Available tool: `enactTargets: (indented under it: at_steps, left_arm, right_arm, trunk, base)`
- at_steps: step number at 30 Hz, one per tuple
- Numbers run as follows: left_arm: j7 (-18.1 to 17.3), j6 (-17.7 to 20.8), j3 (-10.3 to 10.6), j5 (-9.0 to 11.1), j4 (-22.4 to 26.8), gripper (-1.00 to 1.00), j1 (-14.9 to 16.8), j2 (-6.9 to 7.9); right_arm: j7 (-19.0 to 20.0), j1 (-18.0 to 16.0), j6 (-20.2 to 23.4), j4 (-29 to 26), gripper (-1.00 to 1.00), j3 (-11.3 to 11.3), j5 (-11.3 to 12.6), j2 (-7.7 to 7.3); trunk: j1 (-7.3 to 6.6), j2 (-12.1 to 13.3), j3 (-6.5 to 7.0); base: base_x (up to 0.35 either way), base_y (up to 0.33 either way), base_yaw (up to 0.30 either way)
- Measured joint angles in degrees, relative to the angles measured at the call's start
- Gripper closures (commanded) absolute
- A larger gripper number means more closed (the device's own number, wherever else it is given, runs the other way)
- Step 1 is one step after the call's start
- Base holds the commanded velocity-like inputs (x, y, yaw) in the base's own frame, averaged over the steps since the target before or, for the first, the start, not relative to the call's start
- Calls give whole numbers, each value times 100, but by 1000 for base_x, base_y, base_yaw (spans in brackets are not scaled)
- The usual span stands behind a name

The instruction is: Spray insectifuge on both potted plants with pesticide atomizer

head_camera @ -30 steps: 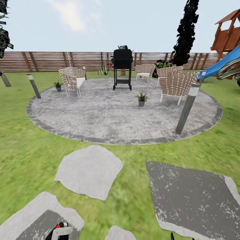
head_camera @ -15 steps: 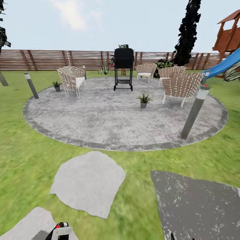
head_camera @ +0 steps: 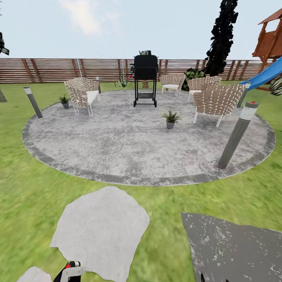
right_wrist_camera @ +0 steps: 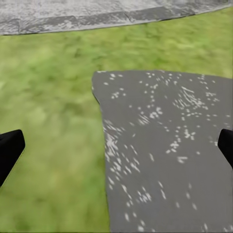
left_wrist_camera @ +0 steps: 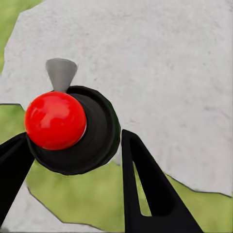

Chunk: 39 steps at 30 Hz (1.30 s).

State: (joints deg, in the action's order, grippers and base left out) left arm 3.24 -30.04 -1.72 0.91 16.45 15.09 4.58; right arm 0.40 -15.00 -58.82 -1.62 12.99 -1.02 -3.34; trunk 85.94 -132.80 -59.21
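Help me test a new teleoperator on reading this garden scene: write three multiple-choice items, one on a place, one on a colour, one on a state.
1. Where does the nearer potted plant stand?
A. On the lawn
B. On the round stone patio
C. On a stepping stone

2. What colour is the grill?
A. Black
B. Red
C. White

3. How is the right claw?
A. Shut on a bottle
B. Shut and empty
C. Open

Answers:
1. B: the potted plant sits on the patio, ahead of the chairs at the right.
2. A: the grill is black all over.
3. C: the right claw has its fingers far apart, with just grass and stone between them.
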Motion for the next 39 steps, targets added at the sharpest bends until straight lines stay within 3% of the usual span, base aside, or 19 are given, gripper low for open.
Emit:
enactTargets:
  at_steps: [39]
  left_arm:
    - [-4,8,16,6,-6,100,0,-35]
  right_arm:
    - [9,0,-10,-311,-100,-1,8,26]
  trunk:
    - [0,0,0]
  base:
    - [339,0,0]
